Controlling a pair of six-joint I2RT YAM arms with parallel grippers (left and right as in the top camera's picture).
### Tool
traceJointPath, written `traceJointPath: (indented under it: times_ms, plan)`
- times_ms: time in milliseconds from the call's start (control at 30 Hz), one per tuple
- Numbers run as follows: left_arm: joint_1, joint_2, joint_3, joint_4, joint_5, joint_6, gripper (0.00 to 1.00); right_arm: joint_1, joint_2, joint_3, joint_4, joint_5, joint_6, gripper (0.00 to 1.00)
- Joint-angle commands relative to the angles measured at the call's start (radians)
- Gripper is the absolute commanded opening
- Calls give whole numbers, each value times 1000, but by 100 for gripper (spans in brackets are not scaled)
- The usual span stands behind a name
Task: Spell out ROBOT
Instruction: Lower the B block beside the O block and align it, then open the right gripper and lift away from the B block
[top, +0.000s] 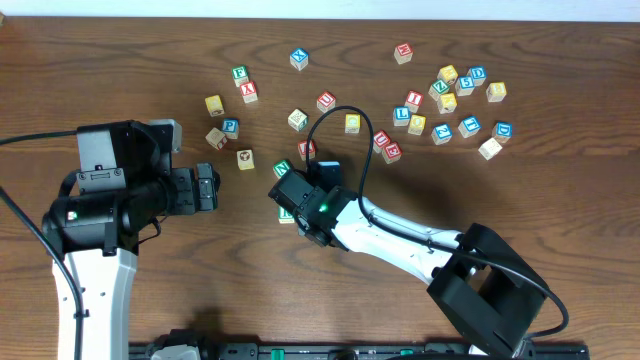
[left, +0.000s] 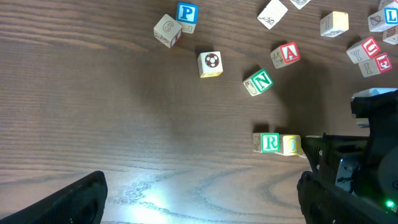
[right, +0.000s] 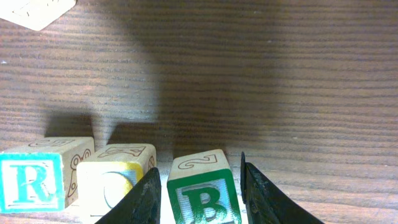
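From above, the left gripper (top: 207, 188) hangs wide open and empty at the left of the table (top: 120, 60). The right gripper (top: 308, 205) crouches over the row, hiding all but the green R block (top: 287, 214).

The left wrist view shows a yellow block (left: 290, 145) just right of the R.

The right wrist view shows the green B block (right: 202, 190) next, just right of the yellow one and level with it, the right fingers (right: 144, 199) standing open on both its sides. The row runs left to right, so I'd say the next letter goes right of the B. The right arm is nearer.
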Motion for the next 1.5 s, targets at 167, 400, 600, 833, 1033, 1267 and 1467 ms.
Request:
traceJointPath:
  times_ms: [167, 400, 600, 833, 1033, 1267, 1467]
  plan:
    - [4, -2, 13, -2, 14, 13, 96, 4, -5, 19, 0, 45, -6, 36]
    - [4, -2, 13, -2, 14, 13, 96, 2, -5, 19, 0, 55, -6, 36]
    - [4, -2, 13, -2, 14, 13, 96, -5, -5, 19, 1, 68, -6, 37]
    - [4, -2, 13, -2, 14, 13, 96, -5, -5, 19, 19, 90, -8, 38]
    - [4, -2, 13, -2, 14, 13, 96, -5, -5, 19, 40, 101, -26, 39]
    - [4, -2, 13, -2, 14, 13, 96, -10, -5, 24, 40, 134, -47, 40]
    - [4, -2, 13, -2, 14, 13, 96, -37, -18, 88, 0, 134, -160, 47]
